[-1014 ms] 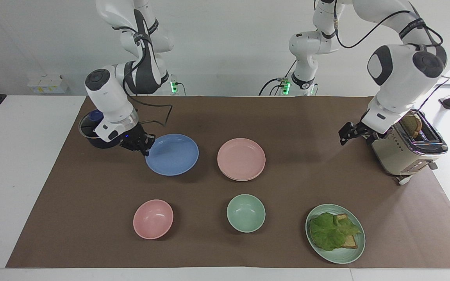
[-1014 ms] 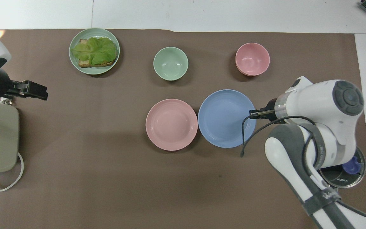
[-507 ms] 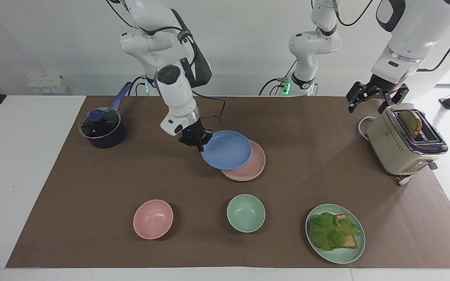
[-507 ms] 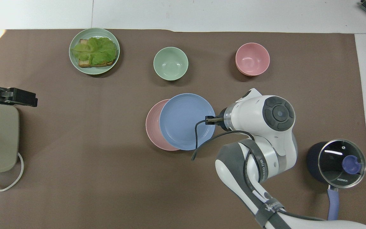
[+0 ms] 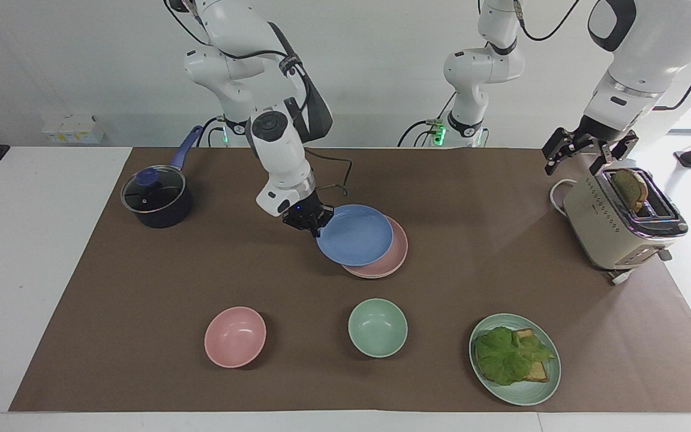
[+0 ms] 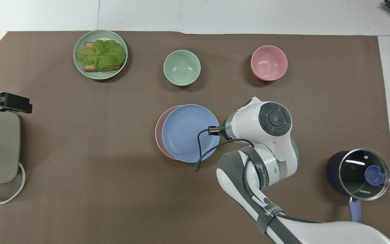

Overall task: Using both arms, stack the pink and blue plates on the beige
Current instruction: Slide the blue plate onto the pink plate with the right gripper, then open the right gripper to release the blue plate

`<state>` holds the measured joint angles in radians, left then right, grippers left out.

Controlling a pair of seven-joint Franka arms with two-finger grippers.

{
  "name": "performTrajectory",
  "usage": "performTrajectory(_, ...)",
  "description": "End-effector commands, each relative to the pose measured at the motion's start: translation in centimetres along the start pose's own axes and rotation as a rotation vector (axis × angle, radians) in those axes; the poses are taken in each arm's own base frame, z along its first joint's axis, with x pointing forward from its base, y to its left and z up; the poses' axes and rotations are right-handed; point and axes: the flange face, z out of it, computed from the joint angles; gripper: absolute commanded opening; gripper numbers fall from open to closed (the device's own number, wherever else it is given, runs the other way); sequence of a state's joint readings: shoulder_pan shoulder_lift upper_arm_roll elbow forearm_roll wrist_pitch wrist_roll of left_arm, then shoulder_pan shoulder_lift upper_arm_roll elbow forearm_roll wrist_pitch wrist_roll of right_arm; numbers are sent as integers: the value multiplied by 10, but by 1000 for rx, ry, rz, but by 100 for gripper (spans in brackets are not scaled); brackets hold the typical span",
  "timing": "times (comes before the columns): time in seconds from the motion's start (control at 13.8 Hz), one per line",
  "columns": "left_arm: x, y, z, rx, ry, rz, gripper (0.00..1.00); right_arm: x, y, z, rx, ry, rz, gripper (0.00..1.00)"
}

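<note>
The pot (image 6: 359,176) near the right arm's end of the worktop (image 5: 33,240) has a glass lid printed "KONKA", a blue knob and a blue handle; lettering on the right arm's cable strap is too small to read. The right end effector (image 5: 311,224) is clamped on the rim of the blue plate (image 5: 354,234), a shallow round matte dish held slightly tilted over the pink plate (image 5: 394,258), which shows as a crescent at its edge. The pink plate sits mid-worktop on brown paper; beneath it a pale rim is hinted, but whether that is the beige plate cannot be told. The left end effector (image 5: 585,153) hangs with fingers spread over the boxy beige toaster (image 5: 609,228), holding nothing. Farther from the robots lie a smooth pink bowl (image 5: 235,336), a green bowl (image 5: 377,327) and a green plate (image 5: 522,393) carrying lettuce on toast.
</note>
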<state>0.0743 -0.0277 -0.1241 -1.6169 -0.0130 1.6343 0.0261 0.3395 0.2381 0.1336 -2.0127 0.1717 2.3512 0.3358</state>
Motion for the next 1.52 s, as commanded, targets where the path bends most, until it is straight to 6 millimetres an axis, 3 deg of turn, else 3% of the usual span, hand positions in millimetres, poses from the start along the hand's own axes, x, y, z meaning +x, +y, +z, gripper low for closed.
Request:
performTrajectory(0.0, -3, -2, -1, 14, -10, 3, 100, 11, -5, 3, 15, 8, 28, 0)
performTrajectory(0.22, -3, -2, -1, 15, -10, 3, 100, 20, -12, -3, 27, 22, 27, 0)
performTrajectory(0.36, -3, -2, -1, 15, -10, 3, 100, 15, -30, 1, 33, 19, 30, 0)
performTrajectory(0.65, -3, -2, -1, 15, -10, 3, 100, 14, -30, 5, 30, 15, 33, 1)
performTrajectory(0.8, -3, -2, -1, 14, -10, 3, 100, 15, -27, 5, 25, 18, 25, 57)
performTrajectory(0.87, -3, -2, -1, 14, -10, 3, 100, 17, -28, 4, 29, 28, 25, 79)
performTrajectory(0.94, -3, -2, -1, 14, -10, 3, 100, 18, -27, 4, 32, 35, 28, 89)
performTrajectory(1.45, -3, -2, -1, 15, -10, 3, 100, 34, -26, -8, 46, 71, 33, 100)
